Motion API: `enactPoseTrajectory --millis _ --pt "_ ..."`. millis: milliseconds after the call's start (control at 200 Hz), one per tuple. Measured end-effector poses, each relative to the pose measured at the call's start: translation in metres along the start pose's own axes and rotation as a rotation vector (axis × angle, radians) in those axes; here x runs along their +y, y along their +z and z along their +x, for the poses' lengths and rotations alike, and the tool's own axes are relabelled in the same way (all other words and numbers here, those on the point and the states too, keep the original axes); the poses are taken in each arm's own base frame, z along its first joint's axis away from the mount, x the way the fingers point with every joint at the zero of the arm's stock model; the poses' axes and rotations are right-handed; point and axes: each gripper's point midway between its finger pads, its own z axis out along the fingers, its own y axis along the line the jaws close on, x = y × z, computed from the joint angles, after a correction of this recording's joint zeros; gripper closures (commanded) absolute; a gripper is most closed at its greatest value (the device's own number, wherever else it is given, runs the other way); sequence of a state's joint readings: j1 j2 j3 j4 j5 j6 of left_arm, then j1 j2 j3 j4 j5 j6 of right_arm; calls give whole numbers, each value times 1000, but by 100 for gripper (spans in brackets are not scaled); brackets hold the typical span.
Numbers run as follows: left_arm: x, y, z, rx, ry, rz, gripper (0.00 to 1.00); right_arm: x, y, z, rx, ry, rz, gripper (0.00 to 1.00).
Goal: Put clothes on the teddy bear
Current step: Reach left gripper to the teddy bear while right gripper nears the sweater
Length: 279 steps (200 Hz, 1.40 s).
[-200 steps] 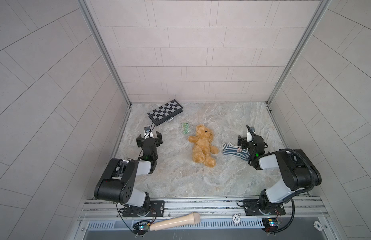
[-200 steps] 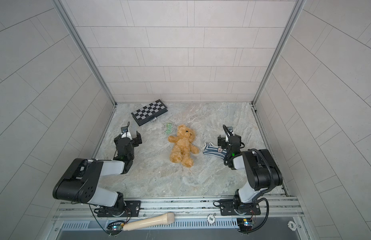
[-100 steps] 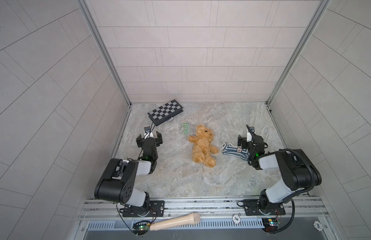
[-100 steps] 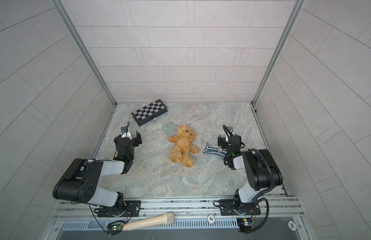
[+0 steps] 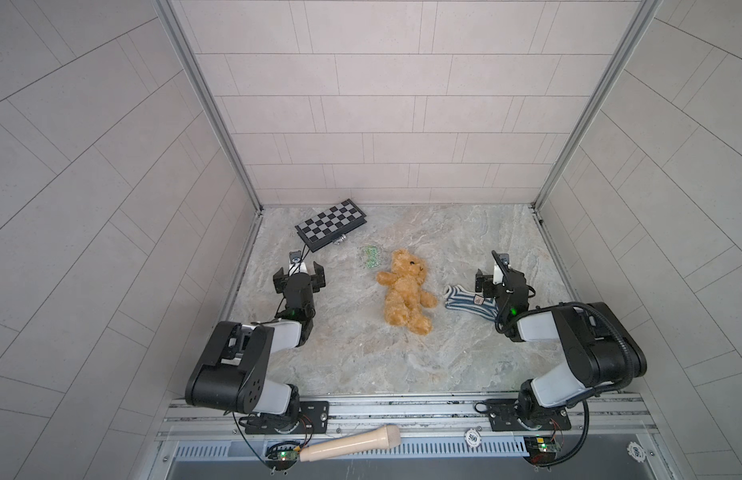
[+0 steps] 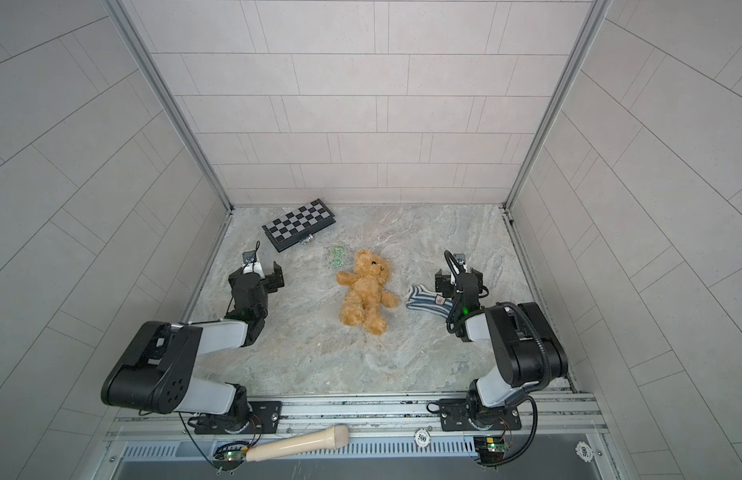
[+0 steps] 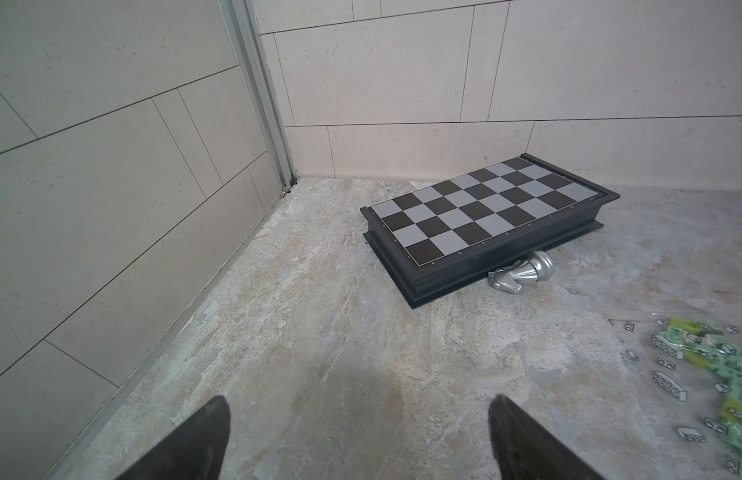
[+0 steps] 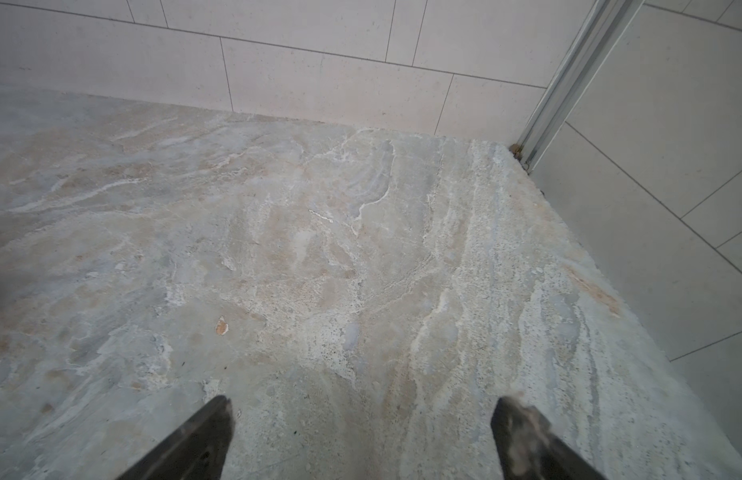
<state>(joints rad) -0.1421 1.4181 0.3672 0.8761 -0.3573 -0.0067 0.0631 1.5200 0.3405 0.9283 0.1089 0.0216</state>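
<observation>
Golden teddy bear (image 5: 406,298) near right claw (image 5: 499,280)

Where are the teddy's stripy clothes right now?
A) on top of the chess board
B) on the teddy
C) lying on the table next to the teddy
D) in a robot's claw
C: the stripy clothes lie on the table beside the teddy bear, which has nothing on.

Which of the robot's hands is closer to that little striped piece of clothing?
The right hand: it sits right next to the striped clothing, open and empty. The left hand is far off, on the other side of the teddy bear.
</observation>
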Motion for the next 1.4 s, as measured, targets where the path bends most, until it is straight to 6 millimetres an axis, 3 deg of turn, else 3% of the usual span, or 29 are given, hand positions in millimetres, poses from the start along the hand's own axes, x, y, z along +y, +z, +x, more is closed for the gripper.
enactPoseTrajectory --millis 225,340,481,606,681,796,986,1186,1397 --pt "4 -18 -32 -16 -40 21 0 -12 -25 -38 -69 43 33 1" --pt "-4 -33 -49 -4 -105 76 0 -17 -36 -51 -50 105 55 0" --pt "-45 -49 -84 71 -212 241 0 -15 -46 -78 -5 184 34 0" --pt "-102 -74 -104 174 -236 434 0 8 -61 -85 46 200 -70 0" --pt "-144 -98 -99 250 -189 552 0 30 -70 -71 117 184 -151 0" --pt "-200 -142 -75 382 -76 706 0 58 -82 -41 247 158 -256 0" --pt "-257 -186 -56 502 79 818 0 80 -93 -5 369 193 -357 0" --pt "-292 -194 -31 574 184 821 0 88 -99 19 435 212 -392 1" --pt "-315 -177 3 629 279 741 0 90 -101 26 449 229 -400 1"
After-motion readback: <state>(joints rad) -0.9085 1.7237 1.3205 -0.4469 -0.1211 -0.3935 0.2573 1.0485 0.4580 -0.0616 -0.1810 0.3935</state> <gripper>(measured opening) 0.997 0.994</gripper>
